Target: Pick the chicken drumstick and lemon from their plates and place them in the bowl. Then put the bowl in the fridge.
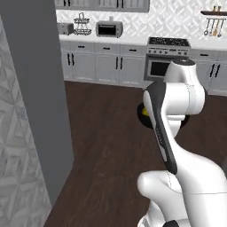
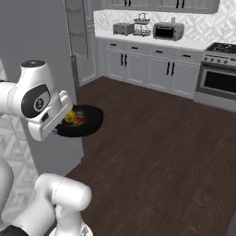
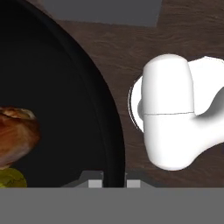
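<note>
The glossy black bowl (image 2: 87, 125) hangs in the air above the dark wood floor, level with the arm's hand. Inside it lie the yellow lemon (image 2: 69, 116) and the reddish-brown chicken drumstick (image 2: 79, 120). In the hand view my gripper (image 3: 114, 183) is shut on the bowl's (image 3: 65, 87) rim, with the drumstick (image 3: 15, 135) and lemon (image 3: 8, 178) at the left edge. In the left base view a sliver of the bowl (image 1: 142, 116) peeks from behind the arm. The tall grey fridge (image 1: 35, 88) stands to the left, close to the bowl (image 2: 46, 50). The plates are out of view.
Grey cabinets (image 2: 152, 69) run along the far wall with a toaster (image 2: 122, 28), a wire rack (image 2: 143, 25) and a microwave (image 2: 168, 31) on the counter. A stove with oven (image 2: 220, 78) stands at the right. Open wood floor (image 2: 161, 152) lies ahead.
</note>
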Robot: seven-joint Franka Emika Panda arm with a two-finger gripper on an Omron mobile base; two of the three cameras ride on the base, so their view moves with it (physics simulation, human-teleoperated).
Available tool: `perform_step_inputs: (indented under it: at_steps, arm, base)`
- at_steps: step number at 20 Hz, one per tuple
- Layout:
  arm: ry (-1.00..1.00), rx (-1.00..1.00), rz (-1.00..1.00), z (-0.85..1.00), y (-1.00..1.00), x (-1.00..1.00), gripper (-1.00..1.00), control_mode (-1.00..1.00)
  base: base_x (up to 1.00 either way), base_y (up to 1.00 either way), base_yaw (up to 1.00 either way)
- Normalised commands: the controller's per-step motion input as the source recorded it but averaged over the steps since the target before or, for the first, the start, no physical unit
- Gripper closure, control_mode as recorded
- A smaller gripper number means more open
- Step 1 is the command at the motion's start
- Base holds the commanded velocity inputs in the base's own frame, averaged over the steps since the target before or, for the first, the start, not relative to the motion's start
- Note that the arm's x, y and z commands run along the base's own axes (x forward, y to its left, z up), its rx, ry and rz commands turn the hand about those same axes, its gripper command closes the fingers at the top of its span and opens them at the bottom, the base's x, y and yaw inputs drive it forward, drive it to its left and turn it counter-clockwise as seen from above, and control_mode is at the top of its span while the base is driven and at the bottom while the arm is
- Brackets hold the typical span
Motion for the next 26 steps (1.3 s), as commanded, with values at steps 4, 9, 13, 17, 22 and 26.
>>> perform_step_inputs:
  at_steps: [4,9,13,17,22,26]
  arm:
    - [0.00,0.00,0.00,0.00,0.00,0.00,1.00,1.00]
    - [0.00,0.00,0.00,0.00,0.00,0.00,1.00,1.00]
    - [0.00,0.00,0.00,0.00,0.00,0.00,1.00,1.00]
    - [0.00,0.00,0.00,0.00,0.00,0.00,1.00,1.00]
    - [0.00,0.00,0.00,0.00,0.00,0.00,1.00,1.00]
    - [0.00,0.00,0.00,0.00,0.00,0.00,1.00,1.00]
  base:
    - [0.99,0.00,-0.13]
    - [1.00,0.00,-0.02]
    - [1.00,0.00,0.05]
    - [1.00,0.00,0.20]
    - [1.00,-0.03,0.33]
    - [1.00,-0.29,0.37]
